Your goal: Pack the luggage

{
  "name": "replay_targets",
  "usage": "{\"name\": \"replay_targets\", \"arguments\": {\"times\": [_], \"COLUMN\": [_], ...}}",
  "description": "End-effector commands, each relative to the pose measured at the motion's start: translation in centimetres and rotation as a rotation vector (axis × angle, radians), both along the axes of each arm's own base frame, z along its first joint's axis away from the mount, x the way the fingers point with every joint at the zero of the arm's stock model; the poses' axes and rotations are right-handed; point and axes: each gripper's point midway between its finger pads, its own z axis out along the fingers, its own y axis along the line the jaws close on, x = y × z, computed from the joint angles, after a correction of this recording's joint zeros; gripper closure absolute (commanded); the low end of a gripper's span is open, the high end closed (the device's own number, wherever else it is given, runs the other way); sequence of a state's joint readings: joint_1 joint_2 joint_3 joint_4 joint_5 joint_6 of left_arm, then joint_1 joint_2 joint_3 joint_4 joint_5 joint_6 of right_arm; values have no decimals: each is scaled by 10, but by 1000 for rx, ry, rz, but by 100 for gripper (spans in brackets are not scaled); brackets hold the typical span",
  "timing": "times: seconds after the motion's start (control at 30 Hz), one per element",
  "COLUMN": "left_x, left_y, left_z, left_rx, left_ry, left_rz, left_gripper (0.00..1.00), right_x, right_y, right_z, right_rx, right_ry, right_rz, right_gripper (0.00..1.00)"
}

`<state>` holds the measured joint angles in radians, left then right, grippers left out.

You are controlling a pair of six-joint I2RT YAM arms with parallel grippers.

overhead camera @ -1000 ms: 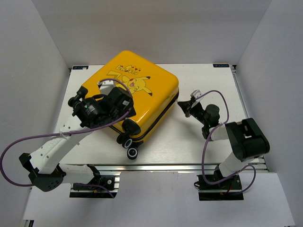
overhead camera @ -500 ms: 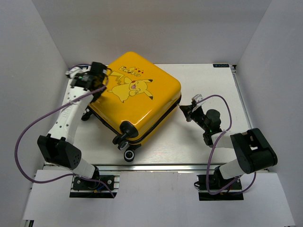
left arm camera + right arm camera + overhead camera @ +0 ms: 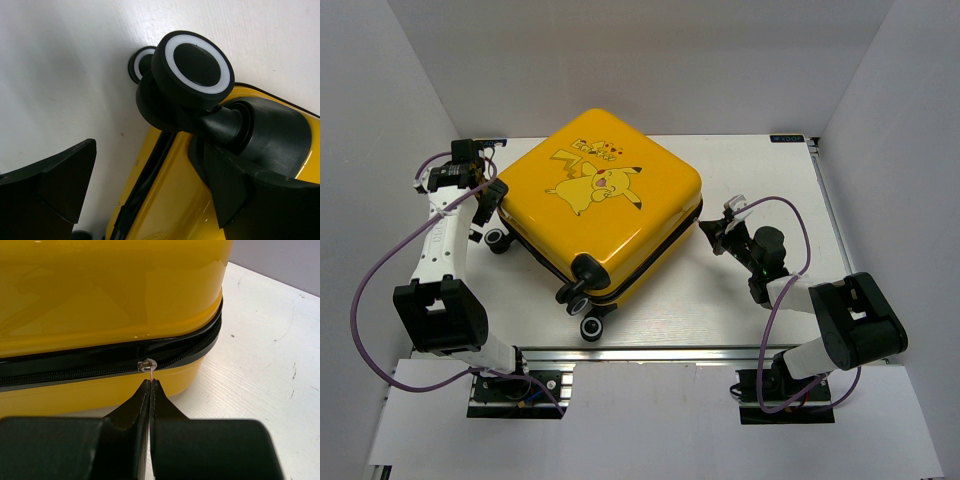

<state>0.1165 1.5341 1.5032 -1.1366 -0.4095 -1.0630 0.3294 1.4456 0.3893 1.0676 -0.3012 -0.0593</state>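
Your right fingers (image 3: 131, 410), pressed together on what seems the zipper pull (image 3: 147, 365), could slip off or drag the luggage (image 3: 600, 215) lying mid-table (image 3: 760, 170), because your left fingers (image 3: 60, 175) stand spread by a wheel (image 3: 192, 62), bracing nothing.

Yellow Pikachu luggage (image 3: 600, 215) lay flat, closed, cartoon up; zipper pull (image 3: 147, 365) at right fingertips (image 3: 142, 396), wheel (image 3: 192, 70) beyond left fingertips (image 3: 60, 175).

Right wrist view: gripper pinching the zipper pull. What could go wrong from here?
1. The right gripper seems to hold only the tip of the thin zipper pull; it may slip out when tugged.
2. The left gripper is open by a wheel, not bracing the luggage; a tug could drag it sideways.
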Motion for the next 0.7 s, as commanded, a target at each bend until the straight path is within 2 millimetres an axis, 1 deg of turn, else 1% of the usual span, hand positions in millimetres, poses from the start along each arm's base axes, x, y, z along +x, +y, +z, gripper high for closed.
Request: {"name": "replay_targets", "arguments": {"times": [0.0, 0.03, 0.1, 0.13, 0.17, 0.2, 0.23, 0.27, 0.3, 0.33, 0.37, 0.4, 0.43, 0.47, 0.5, 0.53, 0.57, 0.6, 0.63, 0.67], "left_x": [49, 57, 61, 66, 69, 78, 87, 98, 119, 133, 144, 164, 175, 185, 196, 210, 217, 227, 233, 243], "left_y": [-16, -16, -14, -11, -9, -7, -7, -8, -11, -20, -22, -23, -31, -36, -38, -44, -47, -53, -53, -57], "left_z": [1, -3, -12, -22, -26, -22, -33, -33, -26, -37, -39, -27, -30, -49, -50, -38, -56, -54, -54, -54], "left_rx": [-103, -105, -102, -97, -91, -84, -94, -94, -91, -113, -120, -117, -131, -161, -163, -162, -176, -171, -169, -172], "left_ry": [-175, -193, -181, -155, -144, -161, -148, -170, -238, -246, -256, -315, -322, -294, -305, -339, -306, -323, -332, -352], "left_rz": [-52, -54, -49, -39, -33, -29, -30, -43, -62, -95, -125, -144, -178, -209, -229, -261, -288, -321, -335, -367], "left_gripper": [2, 2, 2, 2, 2, 2, 8, 13, 18, 22, 25, 25, 26, 26, 26, 26, 26, 25, 24, 23], "right_x": [16, 16, 15, 15, 14, 13, 12, 10, 9, 7, 7, 7, 8, 11, 16, 20, 28, 34, 40, 49], "right_y": [-11, -11, -11, -12, -13, -13, -13, -15, -15, -15, -17, -18, -20, -24, -29, -35, -49, -58, -67, -81], "right_z": [24, 24, 24, 24, 25, 27, 27, 25, 27, 26, 24, 23, 20, 22, 21, 20, 20, 20, 22, 27], "right_rx": [4, 6, 14, 16, 20, 23, 23, 23, 26, 27, 25, 20, 12, 10, 1, -5, -11, -13, -26, -33], "right_ry": [-67, -64, -60, -58, -57, -61, -60, -56, -59, -55, -51, -45, -37, -39, -36, -29, -30, -31, -44, -63], "right_rz": [-69, -70, -77, -80, -83, -81, -83, -89, -89, -89, -98, -106, -118, -143, -177, -216, -299, -359, -416, -497], "right_gripper": [100, 100, 100, 100, 100, 100, 100, 100, 100, 100, 100, 100, 100, 100, 100, 100, 100, 100, 100, 100]}}
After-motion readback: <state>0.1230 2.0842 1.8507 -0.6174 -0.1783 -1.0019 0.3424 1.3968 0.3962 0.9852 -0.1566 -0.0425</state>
